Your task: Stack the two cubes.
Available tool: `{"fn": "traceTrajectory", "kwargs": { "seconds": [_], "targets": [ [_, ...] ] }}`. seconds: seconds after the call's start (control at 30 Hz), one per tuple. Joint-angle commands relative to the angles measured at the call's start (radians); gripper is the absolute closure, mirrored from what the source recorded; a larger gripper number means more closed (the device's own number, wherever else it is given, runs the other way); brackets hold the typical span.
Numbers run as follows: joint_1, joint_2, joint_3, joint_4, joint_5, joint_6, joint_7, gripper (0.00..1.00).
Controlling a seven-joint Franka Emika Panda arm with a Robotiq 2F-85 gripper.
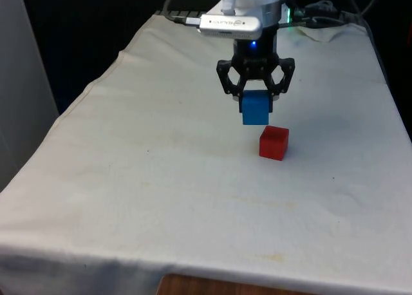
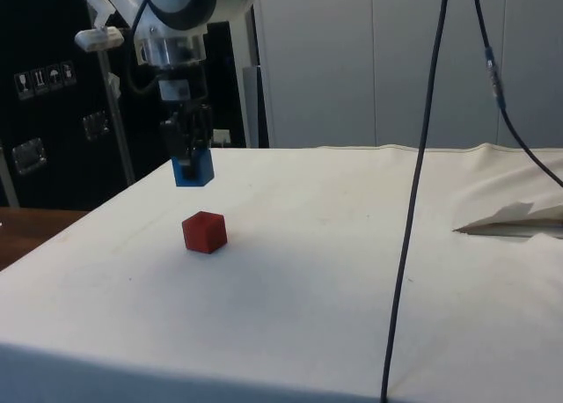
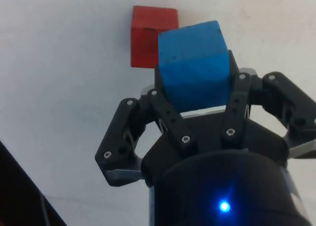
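Under the jaws is the bench (image 1: 161, 198), draped in a white cloth that's a bit stained and wrinkly, so that's the biggest thing going on. Next up size-wise is the white arm (image 2: 180, 7), coming down from above with the black gripper (image 1: 256, 108) pointing straight at the cloth. A black cable (image 2: 418, 192) hangs down in the side view, well off to the side of the jaws, and some crumpled cloth or paper (image 2: 515, 218) sits out past it.

Now the small stuff. The jaws are pinching the blue cube (image 1: 255, 108) from two opposite sides, and it's held up in the air, clear of the cloth, sticking out a little below the fingertips. The red cube (image 1: 273, 142) sits on the bench below the jaws and slightly off to one side, toward the front view's right, so not directly underneath. From the wrist view the blue cube (image 3: 195, 63) overlaps one corner of the red cube (image 3: 148, 36), and the two aren't touching.
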Motion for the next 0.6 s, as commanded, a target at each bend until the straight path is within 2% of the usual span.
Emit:
{"fn": "traceTrajectory", "kwargs": {
  "seconds": [0.0, 0.2, 0.23, 0.27, 0.5, 0.53, 0.57],
  "targets": [
    [0.01, -0.007, -0.002, -0.013, -0.008, 0.014, 0.014, 1.0],
    [0.011, -0.008, 0.018, -0.024, -0.013, 0.02, 0.038, 1.0],
    [0.003, -0.001, 0.024, -0.012, -0.006, 0.006, 0.028, 1.0],
    [0.012, -0.007, 0.021, -0.025, -0.014, 0.021, 0.042, 1.0],
    [0.012, -0.007, 0.048, -0.037, -0.026, 0.031, 0.075, 1.0],
    [0.003, -0.001, 0.052, -0.026, -0.019, 0.018, 0.063, 1.0],
    [0.011, -0.007, 0.051, -0.038, -0.027, 0.032, 0.078, 1.0]
  ]
}}
